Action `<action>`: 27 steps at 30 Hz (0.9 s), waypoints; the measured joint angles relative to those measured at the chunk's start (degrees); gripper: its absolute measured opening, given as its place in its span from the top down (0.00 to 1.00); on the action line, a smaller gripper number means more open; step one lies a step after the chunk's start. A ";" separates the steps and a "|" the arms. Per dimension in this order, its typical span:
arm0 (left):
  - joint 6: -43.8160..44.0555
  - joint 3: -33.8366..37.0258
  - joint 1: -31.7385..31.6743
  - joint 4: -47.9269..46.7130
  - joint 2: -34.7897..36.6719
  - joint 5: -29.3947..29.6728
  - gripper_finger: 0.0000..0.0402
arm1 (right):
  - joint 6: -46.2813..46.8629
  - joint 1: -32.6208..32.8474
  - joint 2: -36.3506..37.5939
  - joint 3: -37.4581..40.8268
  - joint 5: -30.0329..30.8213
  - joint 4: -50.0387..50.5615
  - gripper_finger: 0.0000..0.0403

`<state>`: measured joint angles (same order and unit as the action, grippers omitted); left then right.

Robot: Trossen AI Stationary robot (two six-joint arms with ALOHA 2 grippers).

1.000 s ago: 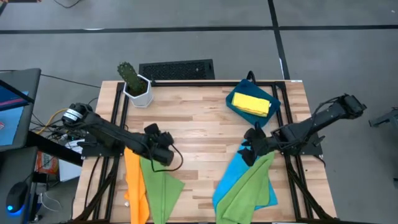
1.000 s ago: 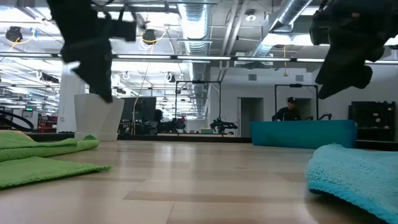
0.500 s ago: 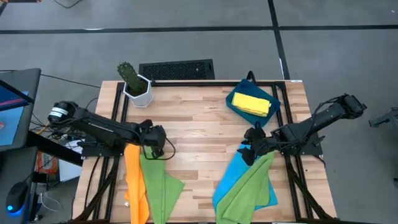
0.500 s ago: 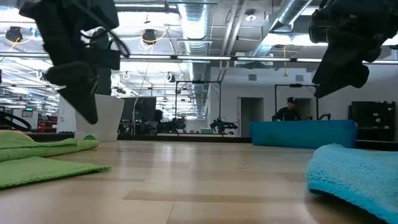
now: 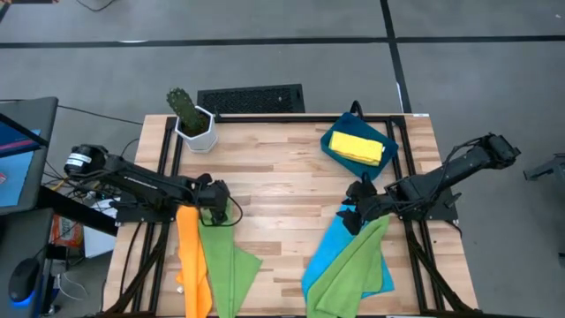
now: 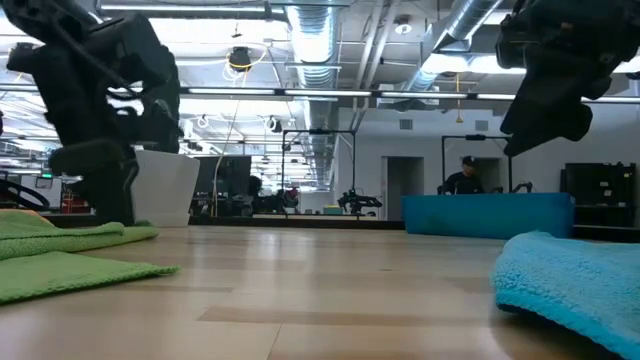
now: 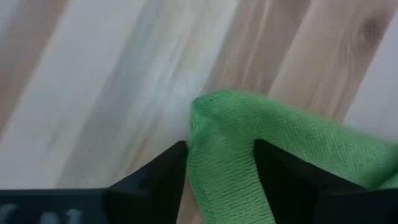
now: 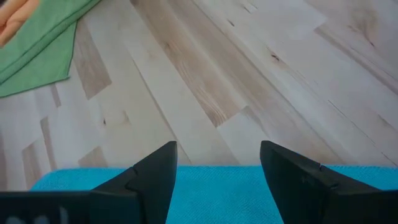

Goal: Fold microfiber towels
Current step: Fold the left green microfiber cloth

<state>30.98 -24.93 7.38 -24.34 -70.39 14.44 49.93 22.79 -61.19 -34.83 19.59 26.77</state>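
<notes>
Five towels lay on the bench [image 5: 282, 168]. Orange towel [image 5: 192, 261]: front left, hanging over the edge. Green towel [image 5: 226, 256]: just beside the orange one, its far corner between the left gripper's [image 5: 214, 196] fingers [image 7: 158, 177]; these stood parted on either side of the corner, and whether they pinched it could not be told. Blue towel [image 5: 325, 252]: front right. Second green towel [image 5: 353, 265]: lying over the blue one. Yellow towel [image 5: 362, 146]: folded in the tray [image 5: 334, 152] at far right. Right gripper [image 5: 355, 212]: above the blue towel's far end, fingers [image 8: 155, 174] wide apart, empty. Cactus pot [image 5: 194, 128]: far left corner.
</notes>
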 joint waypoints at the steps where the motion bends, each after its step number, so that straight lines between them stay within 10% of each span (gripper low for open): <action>1: 0.15 0.03 0.02 0.00 0.02 -0.38 0.59 | 0.00 0.00 0.00 0.00 0.02 -0.14 0.37; 11: -1.09 0.02 0.02 -0.11 0.02 -0.57 0.98 | -0.24 0.00 -0.01 0.02 0.00 -0.75 0.37; 27: -8.60 -23.15 0.27 -10.16 -0.01 -2.11 0.99 | -19.58 -3.11 -0.02 0.04 0.23 -22.51 0.37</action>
<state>22.38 -48.08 7.65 -34.50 -70.40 12.33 30.35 19.68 -61.21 -34.79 19.83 4.27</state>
